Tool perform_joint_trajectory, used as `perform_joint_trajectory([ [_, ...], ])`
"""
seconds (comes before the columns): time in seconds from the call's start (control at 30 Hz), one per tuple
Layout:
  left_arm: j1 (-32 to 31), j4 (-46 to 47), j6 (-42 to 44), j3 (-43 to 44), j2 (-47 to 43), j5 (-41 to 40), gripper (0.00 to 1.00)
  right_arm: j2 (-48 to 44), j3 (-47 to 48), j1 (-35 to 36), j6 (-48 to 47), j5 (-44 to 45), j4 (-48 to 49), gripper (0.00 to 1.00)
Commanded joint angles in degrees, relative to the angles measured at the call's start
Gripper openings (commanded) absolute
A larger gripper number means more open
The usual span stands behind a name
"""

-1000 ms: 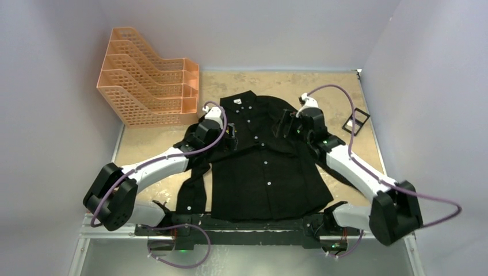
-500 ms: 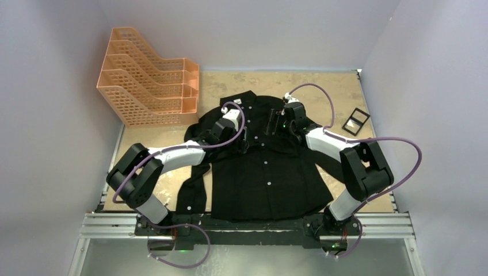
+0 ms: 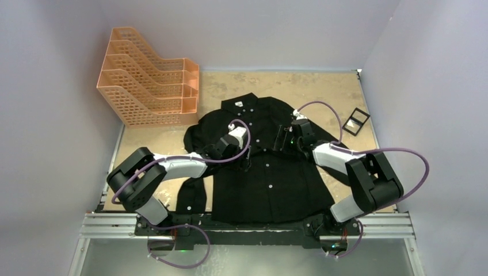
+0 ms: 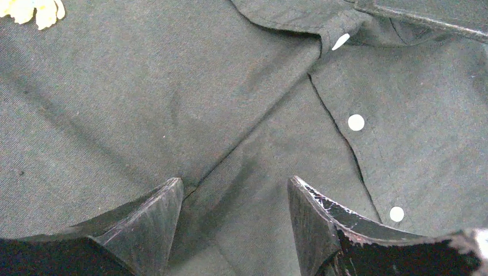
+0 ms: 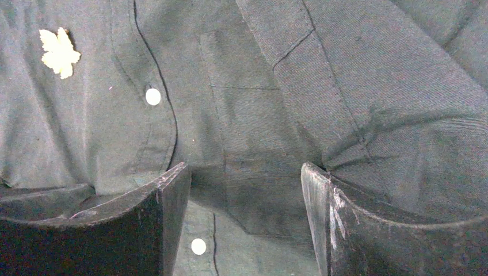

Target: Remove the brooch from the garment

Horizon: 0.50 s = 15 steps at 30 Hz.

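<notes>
Moved: over the last second you have folded both elbows in and brought both grippers closer to the button line of the shirt [image 3: 270, 184]. The shirt itself has shifted slightly toward the near edge.
Table [image 3: 288, 83]: tan, mottled top with pale walls on three sides.
Shirt: black and long-sleeved, spread flat with its front up. The collar is at the far side and the hem at the near edge, by your arm bases.
Rack [image 3: 151, 86]: orange mesh file rack in the far left corner, apart from the shirt.
Left arm [image 3: 172, 164]: reaches in over the sleeve to the chest.
Right arm [image 3: 336, 155]: elbow raised, reaching the chest from the other side.
Left gripper [image 4: 235, 185]: released, jaws apart, tips down at the cloth. Only a seam runs between them and it grasps nothing.
Right gripper [image 5: 246, 172]: also released, jaws spread over plain cloth, nothing held. You cannot tell whether the tips press the fabric.
Black square [image 3: 356, 121]: small framed piece on the table, right of the shirt and clear of it.
Label [image 3: 237, 103]: white tag inside the collar, its print too small to read.
Brooch [image 5: 59, 53]: pale gold maple leaf, pinned on the chest. In your right wrist view it sits left of the button line, well up from the left finger. In your left wrist view it is in the top left corner [image 4: 31, 10], cut by the edge and well apart from both fingers.
Buttons [image 5: 153, 96]: small, white, in a row down the front.
</notes>
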Motion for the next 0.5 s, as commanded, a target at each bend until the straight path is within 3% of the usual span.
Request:
perform_joint_trajectory([
  [0.0, -1.6, -2.1, -2.7, -4.6, -2.2, 0.8, 0.66, -4.3, -5.0, -0.4, 2.3, 2.3, -2.7, 0.74],
  [0.3, -1.6, -3.2, -5.4, -10.2, -9.7, -3.2, 0.66, -12.1, -10.4, -8.5, 6.0, -0.4, -4.5, 0.76],
  [0.47, -1.5, -4.3, -6.5, -11.4, -12.9, -1.6, 0.65, -15.8, -9.1, -8.7, 2.5, 2.2, -6.1, 0.75],
])
